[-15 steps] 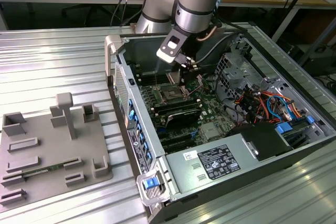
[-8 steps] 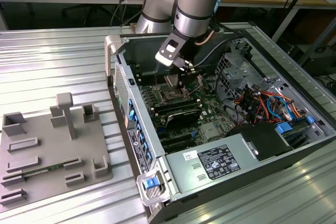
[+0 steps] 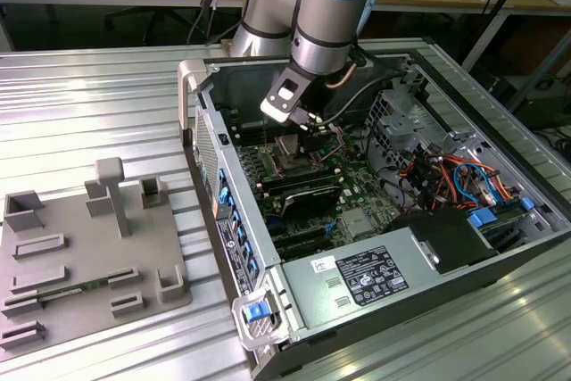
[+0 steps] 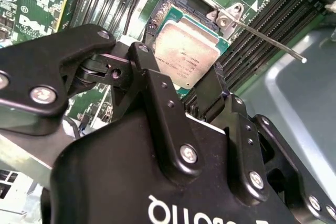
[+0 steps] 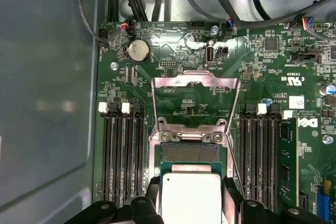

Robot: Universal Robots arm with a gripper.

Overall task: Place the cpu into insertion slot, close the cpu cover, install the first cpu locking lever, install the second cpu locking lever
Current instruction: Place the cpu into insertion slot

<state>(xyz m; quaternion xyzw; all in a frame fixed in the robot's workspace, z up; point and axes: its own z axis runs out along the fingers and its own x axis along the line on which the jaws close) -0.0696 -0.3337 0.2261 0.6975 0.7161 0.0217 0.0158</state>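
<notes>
First wrist view: downward-pointing fingers (image 5: pixel 153 195) clamp cpu (image 5: pixel 190 199) over insertion slot (image 5: pixel 190 153).

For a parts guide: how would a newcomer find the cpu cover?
Inside the open computer case, find the green motherboard. Between its black memory slots, past the cpu held by the gripper, the cpu cover is flipped open. It alone is a silvery hollow frame.

White label (image 3: pixel 361 276), black print, on power supply (image 3: pixel 397 245) top: too small to read. White silkscreen marks (image 5: pixel 299 80) on motherboard (image 5: pixel 184 103), beside memory slots (image 5: pixel 262 150). Faint print on cpu (image 4: pixel 185 56) lid. White lettering (image 4: pixel 210 212) on gripper (image 4: pixel 177 65) body.
</notes>
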